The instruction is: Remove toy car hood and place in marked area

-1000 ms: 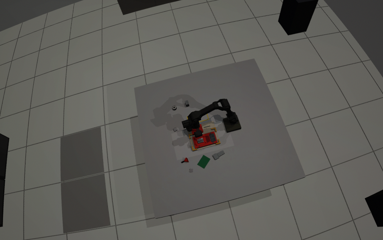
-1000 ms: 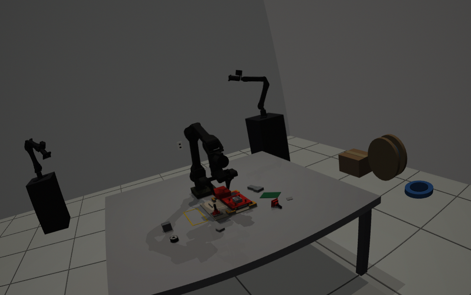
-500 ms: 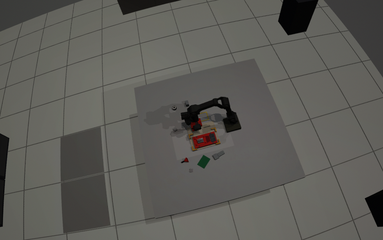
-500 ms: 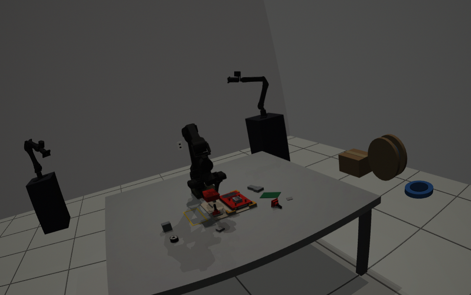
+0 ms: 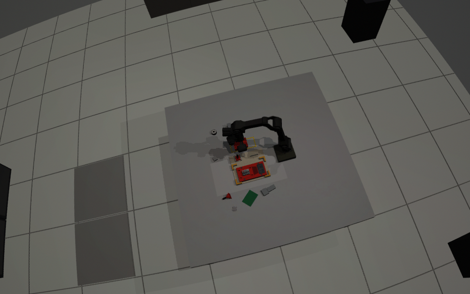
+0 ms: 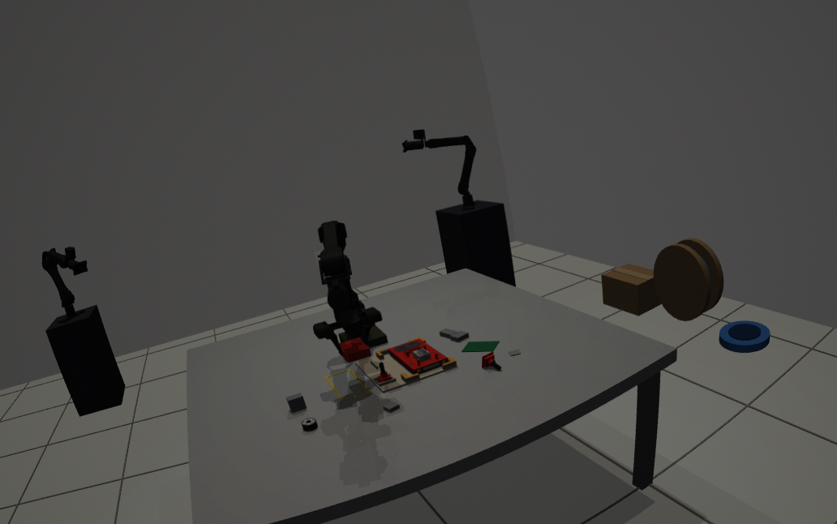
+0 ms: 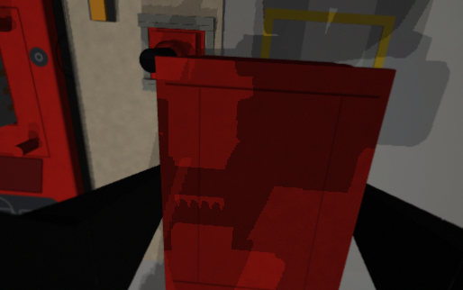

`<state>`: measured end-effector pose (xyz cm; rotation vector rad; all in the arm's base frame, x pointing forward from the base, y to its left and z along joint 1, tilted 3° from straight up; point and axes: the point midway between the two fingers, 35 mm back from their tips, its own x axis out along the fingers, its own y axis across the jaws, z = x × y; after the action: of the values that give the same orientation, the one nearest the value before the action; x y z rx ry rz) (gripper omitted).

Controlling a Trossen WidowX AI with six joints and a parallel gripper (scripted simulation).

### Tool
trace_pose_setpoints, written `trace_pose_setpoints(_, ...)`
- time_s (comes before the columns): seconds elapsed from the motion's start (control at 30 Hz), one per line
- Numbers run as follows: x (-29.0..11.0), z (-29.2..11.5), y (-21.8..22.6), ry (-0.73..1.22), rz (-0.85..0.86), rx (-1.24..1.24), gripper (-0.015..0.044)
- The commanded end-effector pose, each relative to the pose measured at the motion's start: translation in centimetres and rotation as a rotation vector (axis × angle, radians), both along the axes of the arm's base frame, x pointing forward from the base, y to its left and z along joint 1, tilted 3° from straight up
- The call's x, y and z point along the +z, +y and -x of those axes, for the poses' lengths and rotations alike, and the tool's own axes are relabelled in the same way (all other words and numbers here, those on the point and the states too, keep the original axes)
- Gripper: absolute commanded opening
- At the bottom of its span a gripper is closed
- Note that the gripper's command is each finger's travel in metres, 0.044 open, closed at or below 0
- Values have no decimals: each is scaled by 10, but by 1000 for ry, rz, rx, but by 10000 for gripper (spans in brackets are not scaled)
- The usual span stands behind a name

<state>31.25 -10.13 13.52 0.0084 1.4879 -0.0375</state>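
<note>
My gripper [image 5: 240, 144] [image 6: 350, 343] [image 7: 257, 182] is shut on the red hood [image 5: 241, 143] [image 6: 354, 350] [image 7: 270, 171] and holds it just above the table. In the wrist view the hood fills the middle between my two black fingers. The yellow marked area [image 5: 252, 137] [image 6: 331, 386] [image 7: 324, 16] lies on the table right beyond the hood, partly covered by it. The red toy car [image 5: 251, 170] [image 6: 418, 360] [image 7: 36, 113] sits on its beige board with the engine bay uncovered, beside my gripper.
A red joystick block [image 7: 176, 42] [image 6: 384, 373] stands on the board's end near the hood. A green card [image 5: 249, 197], a grey block [image 5: 267, 190], a small red part [image 5: 227, 196], a wheel [image 6: 309, 423] and a grey cube [image 6: 296, 401] lie about.
</note>
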Motion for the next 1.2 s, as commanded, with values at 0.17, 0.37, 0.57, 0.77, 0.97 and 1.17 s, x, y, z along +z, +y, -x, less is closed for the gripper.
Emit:
trace_pose_setpoints(0.17, 2, 16, -31, -3, -3, 3, 0)
trace_pose_setpoints(0.37, 2, 22, -43, -5, -2, 2, 0)
trace_pose_setpoints(0.57, -1, 22, -43, -5, -2, 2, 0)
trace_pose_setpoints(0.77, -5, 21, -43, -5, -2, 2, 0)
trace_pose_setpoints(0.97, -9, 20, -44, -5, -2, 2, 0)
trace_pose_setpoints(1.17, -13, 19, -44, -5, -2, 2, 0)
